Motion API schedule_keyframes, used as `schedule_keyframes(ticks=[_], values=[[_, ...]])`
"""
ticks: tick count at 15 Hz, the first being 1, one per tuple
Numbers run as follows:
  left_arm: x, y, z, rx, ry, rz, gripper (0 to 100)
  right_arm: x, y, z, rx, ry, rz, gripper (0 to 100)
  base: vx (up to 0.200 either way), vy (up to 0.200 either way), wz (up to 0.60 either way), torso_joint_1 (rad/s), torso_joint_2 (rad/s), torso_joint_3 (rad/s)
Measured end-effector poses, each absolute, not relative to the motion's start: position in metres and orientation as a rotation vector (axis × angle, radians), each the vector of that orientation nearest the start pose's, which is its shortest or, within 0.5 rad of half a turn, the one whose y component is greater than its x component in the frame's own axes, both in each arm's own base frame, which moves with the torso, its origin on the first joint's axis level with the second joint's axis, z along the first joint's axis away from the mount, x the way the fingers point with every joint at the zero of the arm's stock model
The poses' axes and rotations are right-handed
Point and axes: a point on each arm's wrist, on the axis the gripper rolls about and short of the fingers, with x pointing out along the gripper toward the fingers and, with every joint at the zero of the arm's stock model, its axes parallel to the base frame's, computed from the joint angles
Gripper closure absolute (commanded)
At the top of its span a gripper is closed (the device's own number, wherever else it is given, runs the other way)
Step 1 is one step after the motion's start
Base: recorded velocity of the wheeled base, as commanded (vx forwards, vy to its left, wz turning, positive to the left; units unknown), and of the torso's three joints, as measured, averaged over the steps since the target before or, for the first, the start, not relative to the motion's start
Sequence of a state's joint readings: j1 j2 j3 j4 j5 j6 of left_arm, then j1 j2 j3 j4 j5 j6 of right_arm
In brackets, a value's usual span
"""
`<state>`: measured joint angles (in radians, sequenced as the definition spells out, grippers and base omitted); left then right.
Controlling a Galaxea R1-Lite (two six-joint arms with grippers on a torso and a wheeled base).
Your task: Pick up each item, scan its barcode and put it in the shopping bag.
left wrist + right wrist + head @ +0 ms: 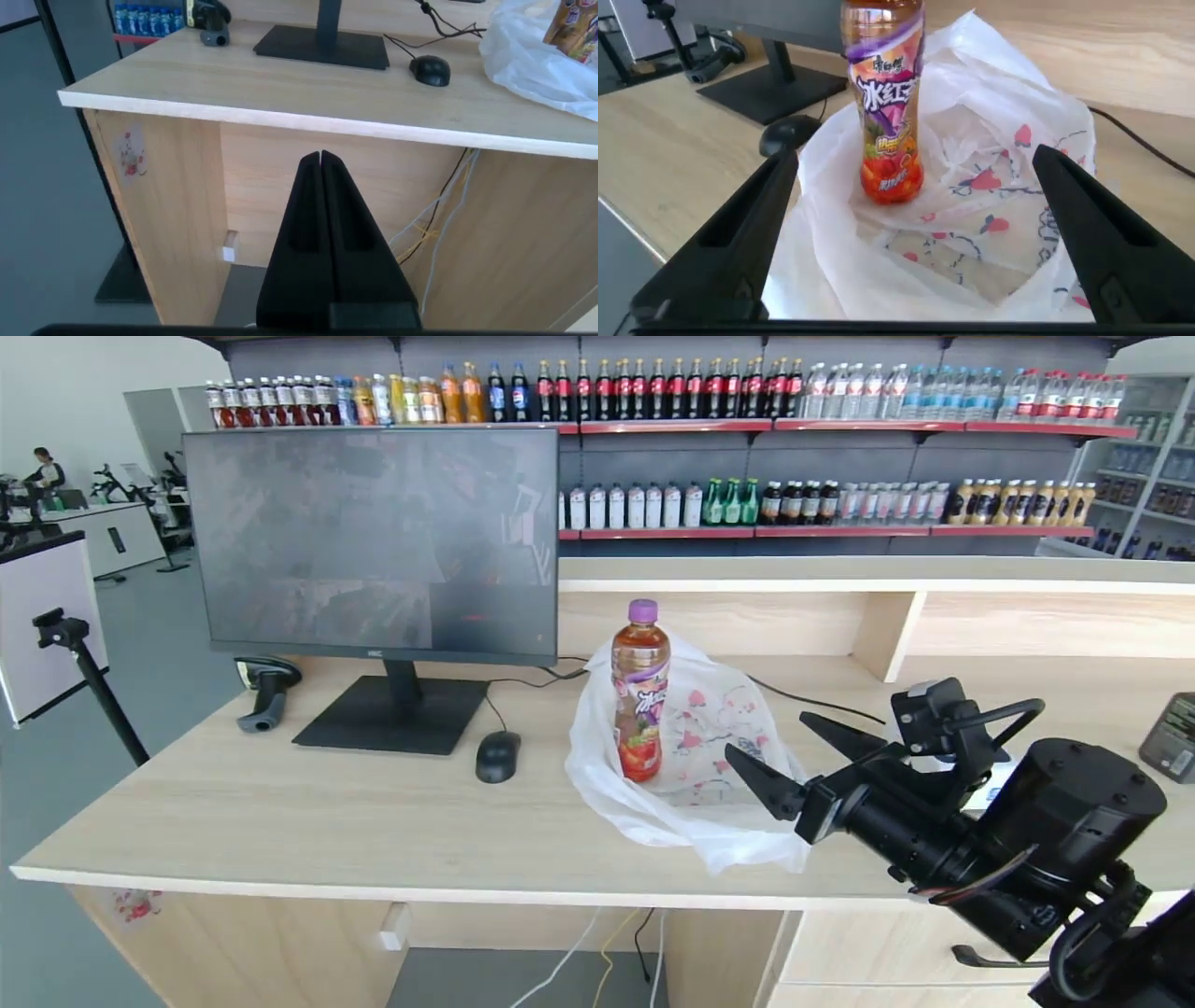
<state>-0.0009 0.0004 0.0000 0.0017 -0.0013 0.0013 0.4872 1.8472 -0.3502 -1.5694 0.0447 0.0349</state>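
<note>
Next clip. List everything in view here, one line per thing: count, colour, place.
bottle: one, orange-red drink with purple cap, upright in the shopping bag
shopping bag: one, white with pink print, mid-counter
monitor: one, black, on the counter's left part
mouse: one, black, between monitor and shopping bag
barcode scanner: one, dark, left of the monitor
counter: one, light wood
shelf bottles: many, mixed colours, wall shelves behind
right gripper: open, beside the shopping bag, facing it
left gripper: shut, low before the counter's front
</note>
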Motion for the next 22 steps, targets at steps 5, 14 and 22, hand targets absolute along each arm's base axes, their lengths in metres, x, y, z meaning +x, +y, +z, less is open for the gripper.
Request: schedule_keyframes(ticks=[5, 14, 22], values=[[-0.0228, 0.0, 0.0752, -0.002, 0.003, -0.001, 100, 0.235, 0.1252, 0.1305, 0.034, -0.074, 0.531, 0, 0.0, -0.2, 0.0, 0.006, 0.0, 0.004], [-0.0229, 0.0, 0.0757, -0.004, 0.0, 0.0, 100, 0.2346, 0.1246, 0.135, 0.023, -0.096, 0.528, 0, 0.0, -0.2, 0.0, 0.004, 0.0, 0.0], [-0.0229, 0.0, 0.0757, -0.004, 0.0, 0.0, 100, 0.2347, 0.1257, 0.133, 0.022, -0.088, 0.532, 0, 0.0, -0.2, 0.3, 0.001, 0.0, 0.002]])
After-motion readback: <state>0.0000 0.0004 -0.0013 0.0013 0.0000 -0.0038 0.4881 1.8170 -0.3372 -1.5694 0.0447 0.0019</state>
